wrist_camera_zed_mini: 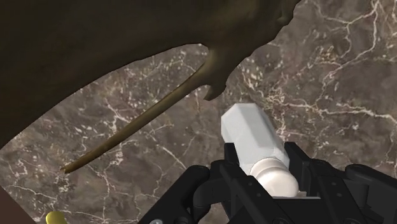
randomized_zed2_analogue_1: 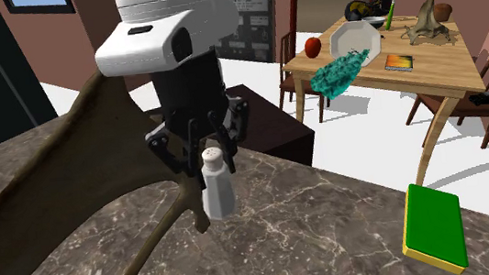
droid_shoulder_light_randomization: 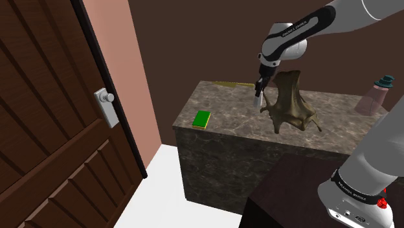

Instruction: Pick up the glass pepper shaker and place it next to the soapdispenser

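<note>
Pointing downward from the bent arm point(droid_shoulder_light_randomization: 304, 29), the gripper point(randomized_zed2_analogue_1: 204, 152) clasps the white pepper shaker point(randomized_zed2_analogue_1: 217, 190) by its cap; its long axis is vertical, base towards the marble counter point(randomized_zed2_analogue_1: 335, 234), just beside the brown antler sculpture point(droid_shoulder_light_randomization: 288, 103).

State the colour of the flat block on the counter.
Block: green top, yellow edge; second exterior view.

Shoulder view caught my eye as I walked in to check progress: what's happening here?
The black gripper is shut on the white pepper shaker, clasping its top, over the dark marbled counter beside a brown antler-shaped ornament. The pink soap dispenser stands apart, toward the shoulder view's right; the placing is not yet done.
</note>
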### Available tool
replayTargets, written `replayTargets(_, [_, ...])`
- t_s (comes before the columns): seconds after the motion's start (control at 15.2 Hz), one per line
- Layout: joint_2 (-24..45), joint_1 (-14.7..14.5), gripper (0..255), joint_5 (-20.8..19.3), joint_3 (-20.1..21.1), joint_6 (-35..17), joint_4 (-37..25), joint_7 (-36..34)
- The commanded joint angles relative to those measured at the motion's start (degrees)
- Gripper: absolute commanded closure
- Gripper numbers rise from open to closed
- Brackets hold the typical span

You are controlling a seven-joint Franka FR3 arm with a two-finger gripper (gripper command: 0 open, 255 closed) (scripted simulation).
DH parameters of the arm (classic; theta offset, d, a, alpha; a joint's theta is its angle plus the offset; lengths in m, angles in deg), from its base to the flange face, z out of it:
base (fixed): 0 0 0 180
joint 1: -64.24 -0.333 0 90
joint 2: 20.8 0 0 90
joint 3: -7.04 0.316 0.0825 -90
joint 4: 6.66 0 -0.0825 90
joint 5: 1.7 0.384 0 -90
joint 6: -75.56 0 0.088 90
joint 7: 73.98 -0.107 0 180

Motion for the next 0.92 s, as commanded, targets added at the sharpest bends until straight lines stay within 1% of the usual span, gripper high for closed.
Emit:
replayTargets(0.0, [-1.1, 0.1, 255, -0.5, 0.0, 1.6, -0.6, -0.4])
replayTargets(0.86, [-5.3, 0.2, 255, -2.2, 0.4, 11.6, -6.6, -2.1])
